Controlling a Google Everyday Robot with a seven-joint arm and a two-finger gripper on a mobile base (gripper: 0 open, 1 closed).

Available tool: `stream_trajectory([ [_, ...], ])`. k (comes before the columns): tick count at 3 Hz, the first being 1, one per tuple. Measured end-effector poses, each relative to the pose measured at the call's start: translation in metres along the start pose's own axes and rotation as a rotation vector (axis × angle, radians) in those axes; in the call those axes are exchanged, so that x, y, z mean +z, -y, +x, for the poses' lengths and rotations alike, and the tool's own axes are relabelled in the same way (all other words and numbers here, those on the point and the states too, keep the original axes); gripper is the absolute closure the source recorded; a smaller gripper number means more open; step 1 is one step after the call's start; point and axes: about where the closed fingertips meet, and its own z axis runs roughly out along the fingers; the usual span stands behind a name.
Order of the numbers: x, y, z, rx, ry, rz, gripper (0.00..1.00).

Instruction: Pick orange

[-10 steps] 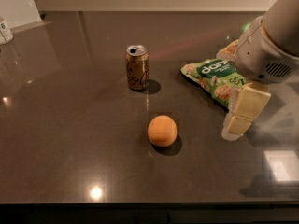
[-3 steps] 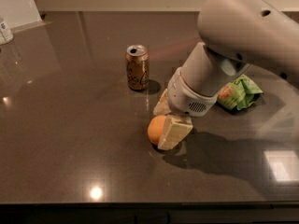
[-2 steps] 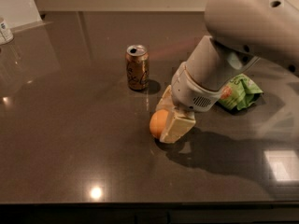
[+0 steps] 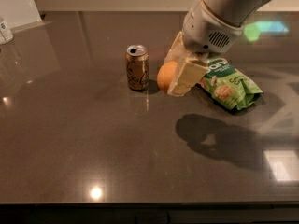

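Note:
The orange [image 4: 164, 76] is a small round fruit held between the two cream fingers of my gripper [image 4: 171, 81]. The gripper is shut on it and holds it in the air above the dark table [image 4: 84, 143], just right of the gold-brown drink can [image 4: 137, 67]. One finger [image 4: 186, 74] covers the orange's right side; the other is mostly hidden behind it. The white arm reaches down from the top right. Its shadow [image 4: 212, 139] lies on the table well below the orange.
A green snack bag [image 4: 232, 86] lies on the table to the right of the gripper. The opened can stands upright close to the left of the orange. A white bottle [image 4: 4, 30] stands at the far left edge.
The gripper, shut around the orange on the table a second ago, has lifted it clear of the surface. The orange now hangs level with the can and the snack bag.

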Motion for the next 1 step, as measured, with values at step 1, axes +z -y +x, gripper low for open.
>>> stream_trajectory([
  [1, 0.0004, -0.0001, 0.0000, 0.000, 0.000, 0.000, 1.00],
])
